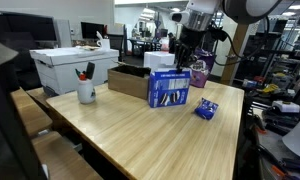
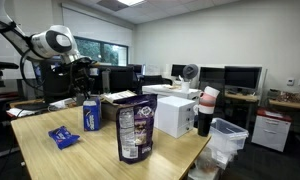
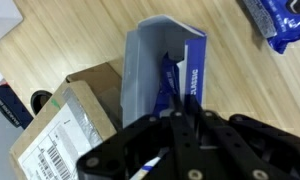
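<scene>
My gripper (image 1: 182, 52) hangs just above an open blue box (image 1: 170, 88) near the middle of the wooden table; it shows in both exterior views (image 2: 82, 76). In the wrist view the fingers (image 3: 176, 125) are drawn close together. A thin white and blue strip of the box shows past them at the lower left. The blue box (image 3: 150, 60) lies directly below, with blue packets (image 3: 167, 85) standing inside it. The box also shows in an exterior view (image 2: 91, 115).
A cardboard box (image 1: 130, 80) (image 3: 60, 130) sits beside the blue box. A white mug with pens (image 1: 86, 92), a white box (image 1: 70, 62), a blue packet (image 1: 206, 108) (image 2: 62, 137) and a purple snack bag (image 2: 136, 130) stand on the table. Desks and monitors surround it.
</scene>
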Action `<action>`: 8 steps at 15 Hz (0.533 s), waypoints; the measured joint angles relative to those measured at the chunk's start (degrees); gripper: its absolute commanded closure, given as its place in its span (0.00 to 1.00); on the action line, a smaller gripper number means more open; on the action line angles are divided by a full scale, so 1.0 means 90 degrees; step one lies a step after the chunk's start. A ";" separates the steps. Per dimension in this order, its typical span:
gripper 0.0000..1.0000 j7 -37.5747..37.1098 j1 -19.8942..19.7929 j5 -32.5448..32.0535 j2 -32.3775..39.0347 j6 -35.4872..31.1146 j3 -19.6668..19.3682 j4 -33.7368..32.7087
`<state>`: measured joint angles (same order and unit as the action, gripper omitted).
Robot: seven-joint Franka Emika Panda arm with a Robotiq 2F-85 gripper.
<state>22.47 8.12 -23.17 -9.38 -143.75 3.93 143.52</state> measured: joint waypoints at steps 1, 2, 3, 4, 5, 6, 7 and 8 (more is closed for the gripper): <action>0.97 -0.0059 -0.0027 -0.0213 -0.0016 -0.0236 0.0002 0.0093; 0.96 -0.0114 -0.0065 -0.0423 -0.0041 -0.0474 0.0002 0.0194; 0.97 -0.0181 -0.0108 -0.0629 -0.0070 -0.0700 0.0003 0.0293; 0.96 -0.0234 -0.0152 -0.0801 -0.0099 -0.0889 0.0004 0.0382; 0.94 -0.0295 -0.0198 -0.0972 -0.0134 -0.1074 0.0006 0.0476; 0.96 -0.0328 -0.0241 -0.1123 -0.0165 -0.1253 0.0007 0.0568; 0.95 -0.0350 -0.0268 -0.1233 -0.0184 -0.1360 0.0007 0.0622; 0.95 -0.0418 -0.0309 -0.1393 -0.0212 -0.1504 0.0012 0.0695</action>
<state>18.71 5.34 -35.71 -11.28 -157.29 4.03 149.77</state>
